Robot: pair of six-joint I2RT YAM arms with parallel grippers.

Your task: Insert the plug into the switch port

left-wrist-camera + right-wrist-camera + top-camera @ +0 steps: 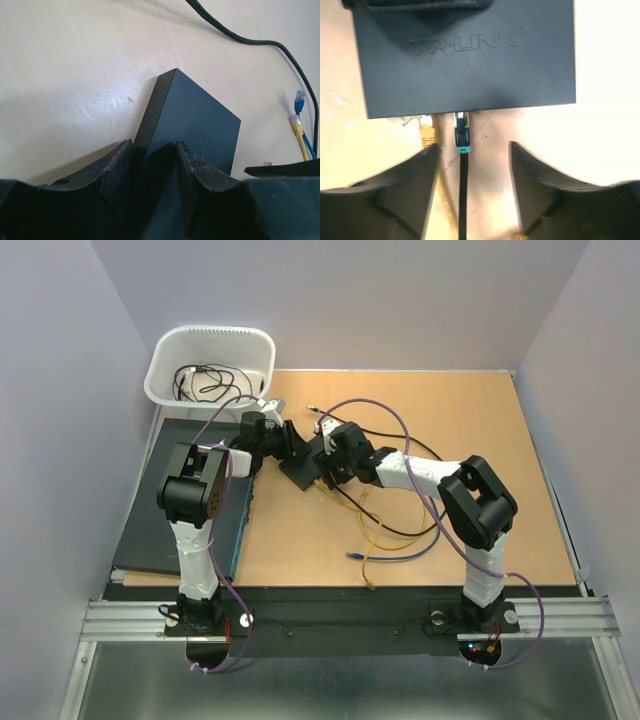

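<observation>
Partly open, the right gripper (472, 147) is released, its two fingers (405, 200) holding nothing. A black cable (463, 200) runs up the gap between them and touches neither. Just ahead of the fingertips that cable ends in the plug (462, 136), which has a teal boot. The front of the plug meets the near edge of the switch (470, 55), a flat black box marked TP-LINK. The switch port itself is hidden under the box's top face, so the right wrist view does not show how far the plug sits in. Just beside the plug, towards the gripper's left finger, a yellow plug (426, 132) also reaches the same edge. On the far side of the switch from the right gripper, the left gripper (154, 145) is clenched on the box, one finger (117, 172) pressed to each side of an end. Past it, to its right, a blue connector (299, 99) lies on the wooden table (480, 440), with a second black cable (250, 40) curving beyond. From above, both grippers face each other across the switch near the table's middle. A white bin (175, 350) holding loose cables stands close behind the left gripper.
</observation>
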